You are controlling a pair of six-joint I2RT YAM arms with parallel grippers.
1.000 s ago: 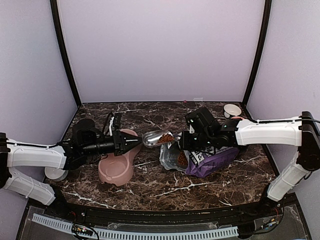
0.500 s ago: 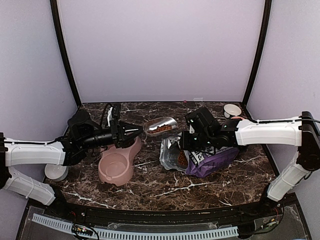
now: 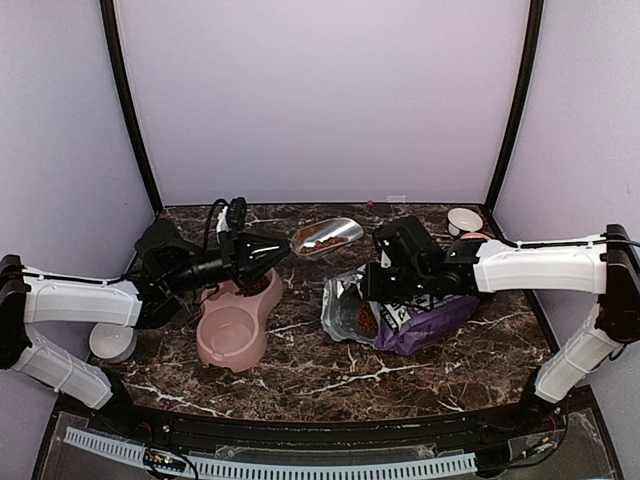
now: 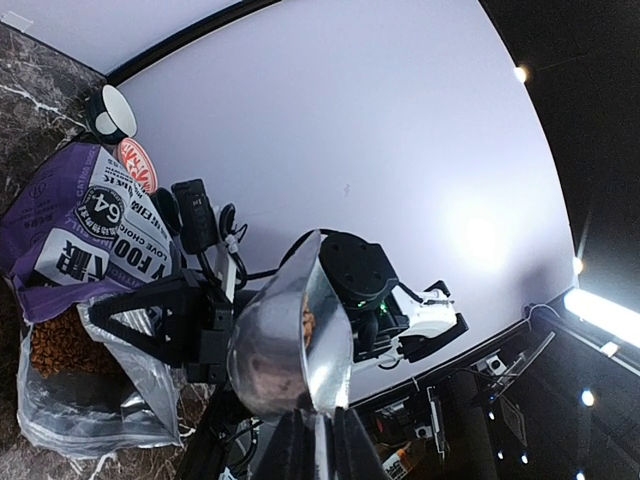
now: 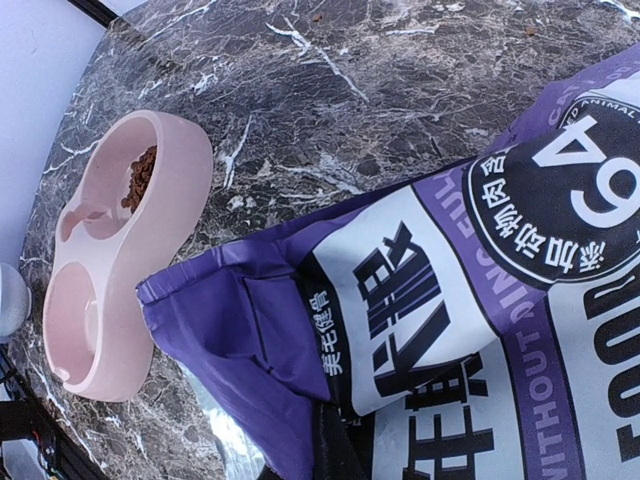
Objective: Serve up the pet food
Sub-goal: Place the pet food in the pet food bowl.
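The left gripper (image 3: 281,247) stands narrow, its jaws clamped on the handle of the metal scoop (image 3: 326,236). The scoop is held raised off the table (image 3: 330,372), clear of the pink double bowl (image 3: 222,338) and off that bowl's far-right side, and it is tilted. A small amount of pet food (image 3: 322,241) lies inside the scoop. A second portion of pet food sits in the far compartment of the pink double bowl.

The right gripper (image 3: 364,284) is closed, pinching the edge of the purple-and-white bag (image 3: 430,312). The bag lies flat to the right of the pink double bowl, its open mouth turned toward the bowl, with more pet food visible in that mouth.

A small white bowl (image 3: 110,343) stands left of the pink double bowl.
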